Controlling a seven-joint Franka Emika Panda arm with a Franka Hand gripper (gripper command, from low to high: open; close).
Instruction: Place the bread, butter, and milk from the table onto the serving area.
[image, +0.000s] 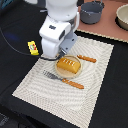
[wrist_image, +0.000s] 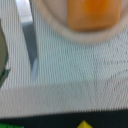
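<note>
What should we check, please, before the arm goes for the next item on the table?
1. Bread on the plate, on the serving area: ok.
2. Butter located: ok; it lies on the black table, off the mat, at the exterior view's left.
3. Milk located: ok; the wrist view shows its green edge at the bottom left.
4. Claw open and empty: cannot tell; the arm's body hides it in the exterior view, and the wrist view shows no fingers clearly.
5. Cutlery undisturbed: ok; fork and knife lie on the mat beside the plate.
</note>
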